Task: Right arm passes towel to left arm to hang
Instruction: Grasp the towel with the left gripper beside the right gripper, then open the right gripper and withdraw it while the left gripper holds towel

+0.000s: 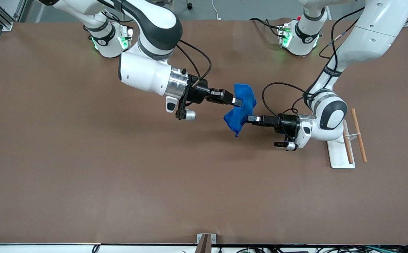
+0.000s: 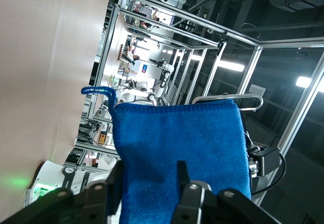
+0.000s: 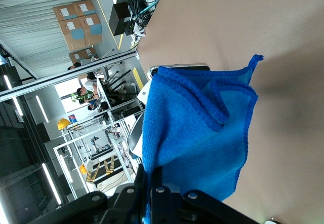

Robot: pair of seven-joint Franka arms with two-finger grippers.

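While the right gripper (image 1: 238, 102) holds the towel (image 1: 246, 95) up over the middle of the brown table (image 1: 119, 175), the left gripper (image 1: 249, 118) meets the same cloth from the left arm's end.

Front view:
- The towel hangs bunched at frame centre, clear of the tabletop.
- The right gripper is clamped on the towel's upper part.
- The left gripper touches the lower fold. It is still parted, not yet clamped on the cloth.
- Both arms reach in roughly level from their bases at the upper edge of the frame.
- A white-based rack (image 1: 341, 154) with two wooden rods (image 1: 359, 135) lies on the table toward the left arm's end, partly under the left arm's wrist. Neither wrist view shows it.

Left wrist view:
- The towel (image 2: 177, 133) fills the middle of the frame as a flat blue sheet with a stitched hem.
- The left gripper (image 2: 149, 176) is at the towel's near edge.
- A small corner loop (image 2: 96, 89) sticks out from one corner (too small to make out in the front view).

Right wrist view:
- The towel (image 3: 192, 127) is doubled over itself, with its hem lines crossing.
- The cloth runs down into the right gripper (image 3: 152, 178), pinched tight.
- One pointed corner juts out over the bare table.
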